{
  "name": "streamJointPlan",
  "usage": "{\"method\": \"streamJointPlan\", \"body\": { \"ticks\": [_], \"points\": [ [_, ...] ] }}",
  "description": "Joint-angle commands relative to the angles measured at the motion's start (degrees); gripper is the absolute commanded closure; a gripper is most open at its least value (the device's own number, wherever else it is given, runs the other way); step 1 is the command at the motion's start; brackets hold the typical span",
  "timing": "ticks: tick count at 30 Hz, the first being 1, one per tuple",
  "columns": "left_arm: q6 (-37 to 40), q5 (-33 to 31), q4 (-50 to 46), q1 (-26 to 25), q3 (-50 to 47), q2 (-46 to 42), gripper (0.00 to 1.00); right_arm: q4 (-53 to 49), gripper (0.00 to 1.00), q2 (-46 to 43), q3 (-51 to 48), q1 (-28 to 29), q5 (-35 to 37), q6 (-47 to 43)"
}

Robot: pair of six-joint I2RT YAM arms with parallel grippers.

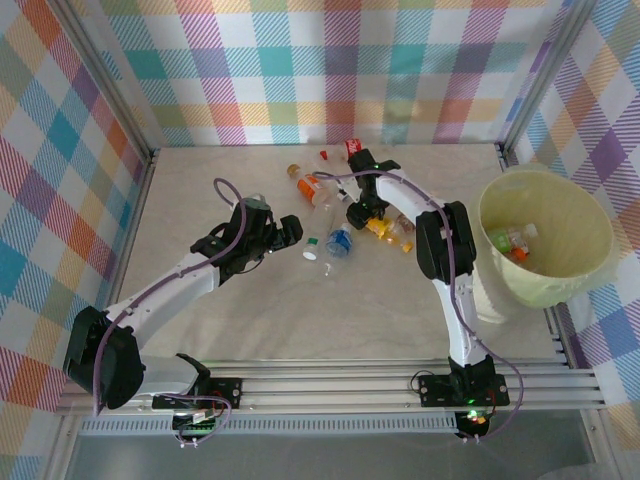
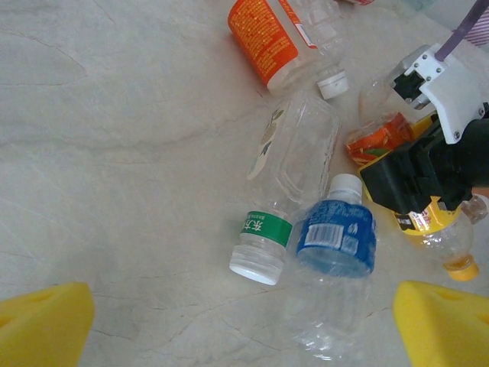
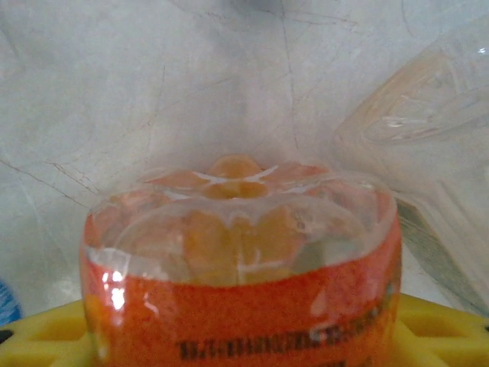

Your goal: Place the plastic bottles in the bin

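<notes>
Only a couple of small clear plastic bottles (image 1: 512,240) lie in your large round cream plastic bin (image 1: 585,225) at three o'clock, while the other bottles (image 1: 322,192) litter twelve o'clock, with your left gripper (image 1: 293,232) spread wide and your right gripper (image 1: 358,215) flanking an orange-labelled bottle (image 3: 241,306), firm grip or not I cannot tell.

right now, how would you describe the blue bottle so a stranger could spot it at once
Look left of the big cream bin to the scatter of plastic bottles. At the scatter's near edge lies a crushed clear bottle beside a green-banded one. It alone wears a blue label, under a white cap.
</notes>
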Motion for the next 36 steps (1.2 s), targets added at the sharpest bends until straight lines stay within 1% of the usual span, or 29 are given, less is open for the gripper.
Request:
{"method": "streamJointPlan", "body": {
  "ticks": [1,7,13,16,17,20,23,27,30,32,34,36],
  "points": [
    [1.06,1.59,0.02,0.84,-0.58,0.73,0.0,2.53,0.39,-6.98,-2.76,0.13,-1.47,2.36],
    [1.13,6.61,4.09,0.84,-0.83,1.16,0.0,8.3,0.44,-19.99,-9.8,0.15,-1.04,7.68],
    [1.36,13.62,9.29,0.15,-1.19,0.9,0.0,16.77,0.46,-35.48,-19.25,0.14,-4.4,13.72],
    [2.29,15.62,11.5,-0.93,-1.17,0.78,0.0,22.31,0.46,-43.14,-24.28,0.14,-6.05,16.27],
    [2.64,16.32,12.2,-1.37,-1.02,0.85,0.0,23.96,0.47,-45.67,-25.66,0.16,-6.45,18.47],
    [3.68,18.1,14.26,-2.71,-0.73,0.92,0.0,27.7,0.5,-51.88,-28.75,0.17,-6.69,20.85],
    [4.62,18.09,15.68,-4.3,-0.3,0.92,0.0,32.39,0.51,-58.59,-32.18,0.06,-6.11,22.33],
    [5.09,16.89,16.2,-5.31,0.36,1.19,0.0,36.65,0.52,-66.52,-35.22,-0.29,-3.68,23.14],
    [5.05,16.26,16.11,-5.57,0.78,1.76,0.0,38.19,0.53,-71.42,-35.6,-0.86,-1.36,22.34],
    [4.86,16.08,16.06,-5.65,1.0,2.43,0.0,39.4,0.53,-73.75,-35.65,-1.15,2.06,19.85],
    [4.51,16.09,16.18,-5.67,1.34,3.0,0.0,40.5,0.54,-75.06,-35.56,-1.54,7.71,15.8],
    [4.16,15.9,16.16,-5.74,1.6,3.56,0.0,40.87,0.53,-76.1,-35.36,-2.99,11.66,13.21]
  ]
}}
